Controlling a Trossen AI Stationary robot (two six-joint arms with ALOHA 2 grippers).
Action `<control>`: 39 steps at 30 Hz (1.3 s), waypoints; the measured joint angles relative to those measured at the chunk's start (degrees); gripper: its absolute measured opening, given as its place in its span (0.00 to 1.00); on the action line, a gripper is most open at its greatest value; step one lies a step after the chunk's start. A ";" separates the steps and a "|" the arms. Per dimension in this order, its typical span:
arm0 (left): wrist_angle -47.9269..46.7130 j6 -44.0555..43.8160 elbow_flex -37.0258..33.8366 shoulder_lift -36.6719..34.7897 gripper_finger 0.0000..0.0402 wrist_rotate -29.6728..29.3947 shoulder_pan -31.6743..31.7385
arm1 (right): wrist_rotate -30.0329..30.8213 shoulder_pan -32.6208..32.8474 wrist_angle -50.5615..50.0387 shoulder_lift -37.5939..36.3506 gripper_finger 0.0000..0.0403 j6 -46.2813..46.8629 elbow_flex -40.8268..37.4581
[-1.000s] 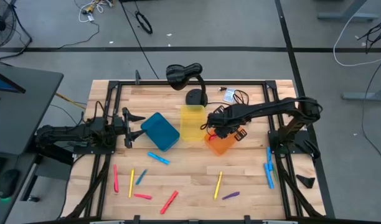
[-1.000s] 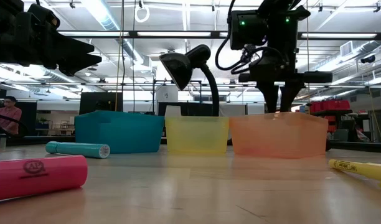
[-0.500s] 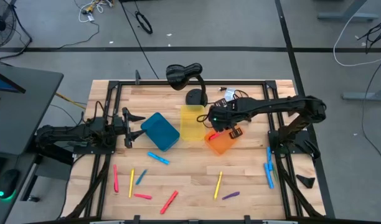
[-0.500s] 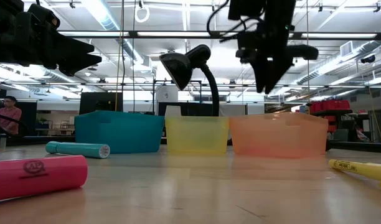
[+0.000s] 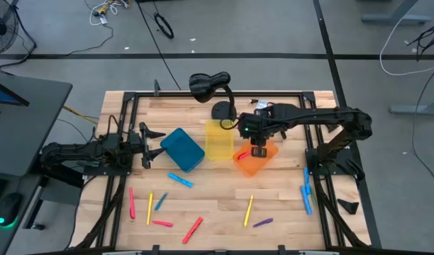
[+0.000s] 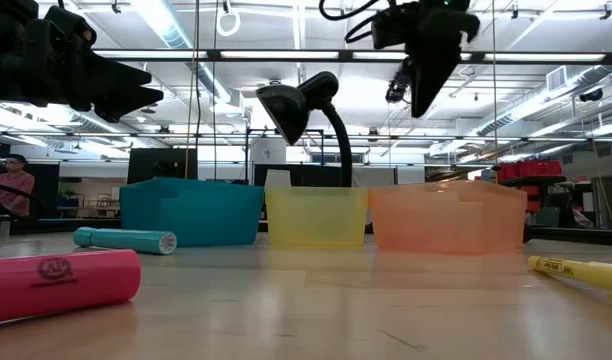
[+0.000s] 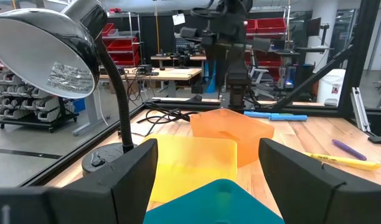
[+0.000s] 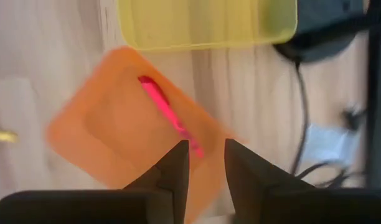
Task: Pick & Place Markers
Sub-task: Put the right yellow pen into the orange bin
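Wooden table (image 5: 217,191) — loose markers (image 5: 180,180); right tool (image 5: 258,150), slightly parted and empty, above orange bin (image 5: 254,161) — lamp (image 5: 208,86) beside.

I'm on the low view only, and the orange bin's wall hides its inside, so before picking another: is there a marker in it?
Observer: Yes. The right wrist view shows a red-pink marker lying in the orange bin.
Operator: Is the right tool empty?
Observer: Yes. The right tool is open above that bin, with nothing between its fingers.
Operator: And the left tool?
Observer: The left tool sits open at the table's left, beside the blue bin.
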 joint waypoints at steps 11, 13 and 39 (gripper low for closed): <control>0.00 0.00 0.00 0.02 0.71 0.00 -0.02 | -11.66 0.55 -2.47 -0.22 0.26 26.07 0.65; -0.02 0.00 -0.02 0.00 0.71 0.00 0.00 | -12.13 1.14 -2.47 -0.22 0.26 26.81 0.65; 0.00 0.00 -0.02 0.00 0.71 -0.02 -0.01 | -12.08 11.97 0.51 5.05 0.26 3.78 0.67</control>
